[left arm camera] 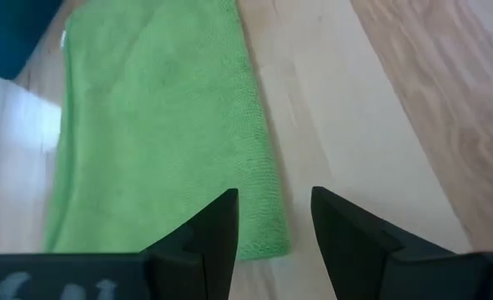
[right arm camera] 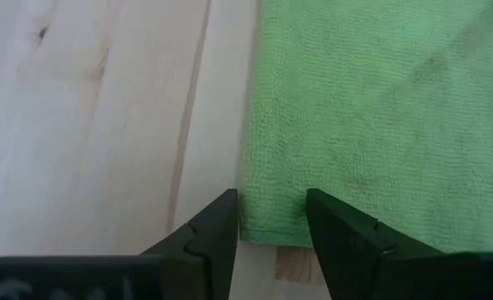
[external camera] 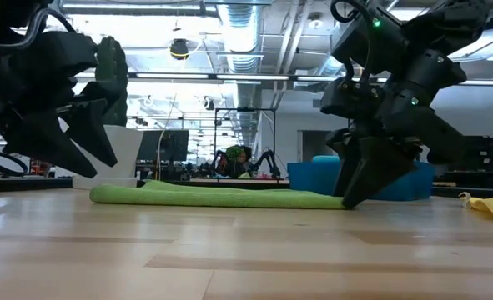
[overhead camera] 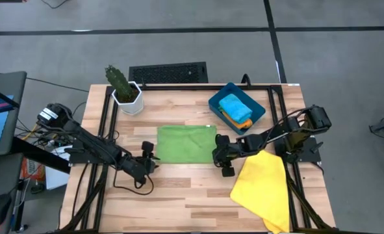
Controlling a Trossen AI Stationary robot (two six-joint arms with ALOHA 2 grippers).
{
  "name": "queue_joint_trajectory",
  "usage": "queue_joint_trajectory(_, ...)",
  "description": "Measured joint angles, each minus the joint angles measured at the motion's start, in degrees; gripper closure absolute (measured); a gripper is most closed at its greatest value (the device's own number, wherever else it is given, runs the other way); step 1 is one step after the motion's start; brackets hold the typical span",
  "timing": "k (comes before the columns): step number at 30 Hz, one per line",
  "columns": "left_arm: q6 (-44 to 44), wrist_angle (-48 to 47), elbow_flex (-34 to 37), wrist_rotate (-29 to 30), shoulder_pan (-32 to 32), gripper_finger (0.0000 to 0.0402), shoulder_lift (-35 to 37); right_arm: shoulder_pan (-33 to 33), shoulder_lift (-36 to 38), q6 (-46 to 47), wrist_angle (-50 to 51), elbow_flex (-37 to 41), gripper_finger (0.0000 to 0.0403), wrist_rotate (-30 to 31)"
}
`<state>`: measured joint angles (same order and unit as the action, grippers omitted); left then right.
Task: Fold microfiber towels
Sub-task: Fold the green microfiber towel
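Green towel [overhead camera: 186, 143] lies flat in the middle of the wooden table [overhead camera: 179, 195], spread as a rectangle with both grippers at its near corners. Left gripper [overhead camera: 150, 156] sits just off the near left corner, its jaws parted a little and holding nothing; in its wrist view the corner of the cloth [left arm camera: 158, 125] lies right before the two fingers [left arm camera: 217, 233]. Right gripper [overhead camera: 223, 158] is down at the near right corner, jaws likewise parted, with the towel's edge [right arm camera: 371, 117] lying between the fingers [right arm camera: 217, 229] (whether they touch the cloth cannot be told). From the low view the towel [external camera: 221, 197] looks like a thin flat strip, with the right gripper [external camera: 371, 171] reaching down to its end. Yellow towel [overhead camera: 263, 188] lies mostly flat at the table's near right, hanging over the edge. Blue towel [overhead camera: 234, 106] and an orange one [overhead camera: 243, 122] rest in the teal bin [overhead camera: 256, 104] at the far right. A potted cactus [overhead camera: 121, 88] stands at the far left.
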<state>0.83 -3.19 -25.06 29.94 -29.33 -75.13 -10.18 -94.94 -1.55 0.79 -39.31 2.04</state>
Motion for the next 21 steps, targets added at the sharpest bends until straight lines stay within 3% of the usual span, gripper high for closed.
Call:
queue_joint_trajectory(12,0.68,4.27,-0.35,0.78,1.99,0.0256,-11.05,0.92,0.0,0.06,0.05,0.0,0.0234,-0.02)
queue_joint_trajectory(17,-2.81,4.02,-0.33,1.0,2.02,0.0258,-11.82,0.9,0.0,0.04,0.39,-0.02,0.0239,-0.04)
queue_joint_trajectory(21,-4.04,3.83,-0.3,0.24,2.02,0.0284,-11.89,0.9,0.0,0.02,0.85,-0.04,0.0262,0.24)
